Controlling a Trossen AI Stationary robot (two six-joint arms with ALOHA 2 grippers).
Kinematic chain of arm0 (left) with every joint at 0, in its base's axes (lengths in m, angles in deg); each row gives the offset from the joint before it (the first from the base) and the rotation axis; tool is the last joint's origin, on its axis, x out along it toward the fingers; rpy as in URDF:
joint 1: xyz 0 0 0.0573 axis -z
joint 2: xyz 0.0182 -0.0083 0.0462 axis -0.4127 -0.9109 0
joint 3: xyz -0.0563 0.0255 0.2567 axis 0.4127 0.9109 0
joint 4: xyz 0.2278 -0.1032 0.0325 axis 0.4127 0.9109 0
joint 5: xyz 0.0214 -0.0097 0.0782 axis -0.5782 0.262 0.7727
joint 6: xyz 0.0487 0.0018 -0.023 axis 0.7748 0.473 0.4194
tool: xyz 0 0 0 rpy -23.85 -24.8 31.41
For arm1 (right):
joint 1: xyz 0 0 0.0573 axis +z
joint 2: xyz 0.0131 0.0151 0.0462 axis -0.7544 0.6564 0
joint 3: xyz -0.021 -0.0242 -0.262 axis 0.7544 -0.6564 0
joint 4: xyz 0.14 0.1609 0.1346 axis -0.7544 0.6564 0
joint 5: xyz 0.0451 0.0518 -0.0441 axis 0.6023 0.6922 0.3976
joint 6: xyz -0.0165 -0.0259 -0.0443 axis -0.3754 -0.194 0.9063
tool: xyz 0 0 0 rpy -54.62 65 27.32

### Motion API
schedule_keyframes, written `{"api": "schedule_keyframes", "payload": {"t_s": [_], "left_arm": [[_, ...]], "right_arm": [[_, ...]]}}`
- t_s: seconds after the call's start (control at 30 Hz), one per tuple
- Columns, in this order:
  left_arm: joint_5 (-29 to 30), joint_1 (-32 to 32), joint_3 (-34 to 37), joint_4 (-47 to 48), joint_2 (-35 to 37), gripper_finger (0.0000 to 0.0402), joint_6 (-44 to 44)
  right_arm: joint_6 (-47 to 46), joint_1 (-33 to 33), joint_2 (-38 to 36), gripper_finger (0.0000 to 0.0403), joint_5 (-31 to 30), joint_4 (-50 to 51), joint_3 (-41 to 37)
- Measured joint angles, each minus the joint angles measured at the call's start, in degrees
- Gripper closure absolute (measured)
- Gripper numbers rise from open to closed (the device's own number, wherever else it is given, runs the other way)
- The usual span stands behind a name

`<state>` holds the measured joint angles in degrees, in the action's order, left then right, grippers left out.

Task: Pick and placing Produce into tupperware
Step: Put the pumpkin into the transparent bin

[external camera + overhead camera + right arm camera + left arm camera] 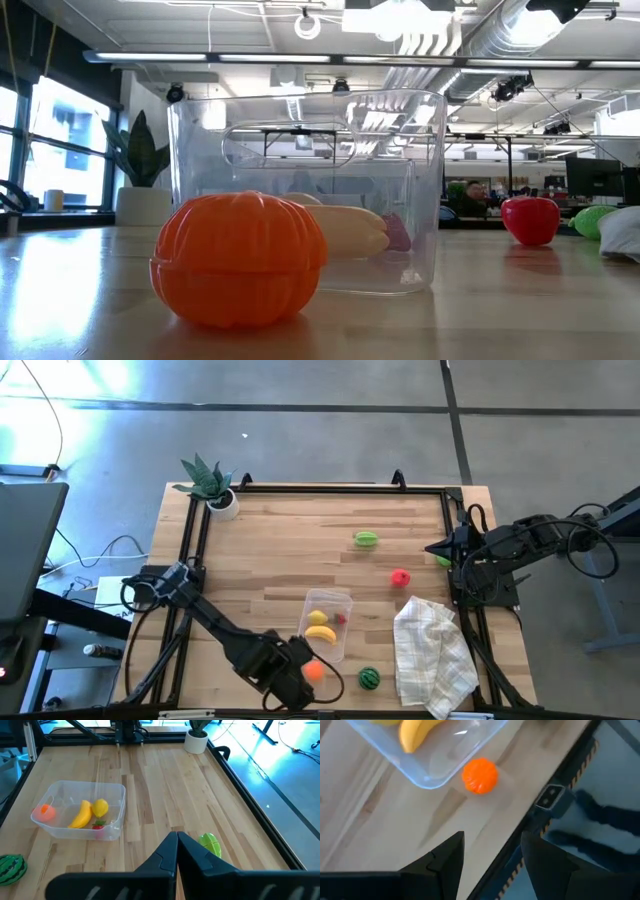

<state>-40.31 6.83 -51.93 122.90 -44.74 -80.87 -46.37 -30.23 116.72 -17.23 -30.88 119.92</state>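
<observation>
The clear tupperware (327, 622) stands on the table near the front and holds a yellow banana (81, 815), a yellow lemon (100, 807) and a small red piece (98, 826). An orange (480, 776) sits on the table just outside the tub's near corner. My left gripper (492, 857) hangs open above the table's near edge, short of the orange and touching nothing. My right gripper (176, 845) is shut and empty at the right edge. A watermelon (369, 678), a red fruit (400, 577) and a green piece (366, 539) lie loose.
A white checked cloth (432, 655) lies crumpled at the front right. A potted plant (212, 485) stands at the far left corner. Another green piece (211, 844) lies beneath my right gripper. A black frame rail (555, 795) runs along the table's near edge.
</observation>
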Motion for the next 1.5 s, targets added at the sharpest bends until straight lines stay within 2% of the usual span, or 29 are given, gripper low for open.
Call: {"api": "schedule_keyframes", "payload": {"t_s": [0.2, 0.3, 0.37, 0.5, 0.67, 0.73, 0.9, 1.2, 1.5], "left_arm": [[-0.17, -0.28, 5.58, -4.86, -1.67, 0.0218, -14.64], [-0.5, -0.5, 8.05, -7.63, -2.82, 0.0218, -18.69], [-1.13, -1.21, 8.6, -13.9, -3.95, 0.0218, -18.96], [-2.91, -2.12, 8.96, -19.79, -5.64, 0.0218, -18.87], [-2.92, -2.83, 8.81, -19.03, -6.87, 0.0218, -19.73], [-3.12, -2.82, 9.07, -15.99, -7.35, 0.0218, -20.27], [-6.59, -2.82, 8.97, -17.95, -9.15, 0.0217, -20.68], [-6.86, -3.38, 8.99, -18.89, -10.61, 0.0217, -21.75], [-6.6, -5.88, 8.94, -19.79, -10.5, 0.0217, -14.14]], "right_arm": [[0.0, 0.0, 0.02, 0.0403, 0.0, 0.0, 0.0], [0.0, 0.0, 0.02, 0.0403, 0.0, 0.0, 0.0], [0.0, 0.0, 0.02, 0.0403, -0.02, 0.0, 0.0], [0.0, -0.01, 0.0, 0.0403, -0.02, -0.03, 0.01], [0.0, -0.02, 0.02, 0.0403, -0.02, 0.02, 0.0], [0.0, -0.02, 0.02, 0.0403, -0.02, 0.0, 0.0], [0.0, 0.0, 0.02, 0.0403, -0.01, 0.0, 0.0], [0.0, -0.01, 0.04, 0.0403, -0.01, 0.0, 0.0], [0.0, 0.0, 0.04, 0.0403, 0.0, 0.0, 0.01]]}}
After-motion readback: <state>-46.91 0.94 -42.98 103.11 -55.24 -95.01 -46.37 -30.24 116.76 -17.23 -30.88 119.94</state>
